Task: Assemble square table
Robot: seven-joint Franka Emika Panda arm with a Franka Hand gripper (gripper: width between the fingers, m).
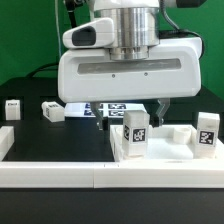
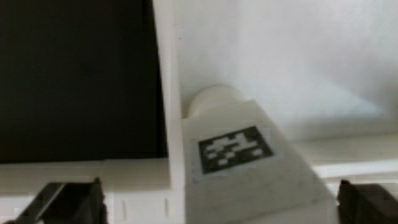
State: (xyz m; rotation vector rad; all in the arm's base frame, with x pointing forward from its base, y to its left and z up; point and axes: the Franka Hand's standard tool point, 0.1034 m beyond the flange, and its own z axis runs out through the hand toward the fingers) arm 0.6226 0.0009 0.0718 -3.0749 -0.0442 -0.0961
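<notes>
The white square panel [image 1: 170, 148] lies flat at the exterior view's right, and part of it shows in the wrist view [image 2: 267, 60]. A white leg with a black-and-white tag [image 1: 137, 131] stands upright at the panel's left near corner. My gripper [image 1: 132, 108] hangs just above this leg and is open. In the wrist view the leg [image 2: 231, 150] lies between the two dark fingertips [image 2: 71, 203] of my gripper [image 2: 217, 205], with a gap on each side. A second tagged leg [image 1: 207, 131] stands at the panel's right edge. Two more legs lie on the black table, one [image 1: 52, 112] left of centre and one [image 1: 12, 108] at the far left.
The marker board [image 1: 108, 109] lies on the table behind the panel, partly hidden by my hand. A long low white border rail [image 1: 60, 174] runs along the front, with a short arm up the left side [image 1: 6, 140].
</notes>
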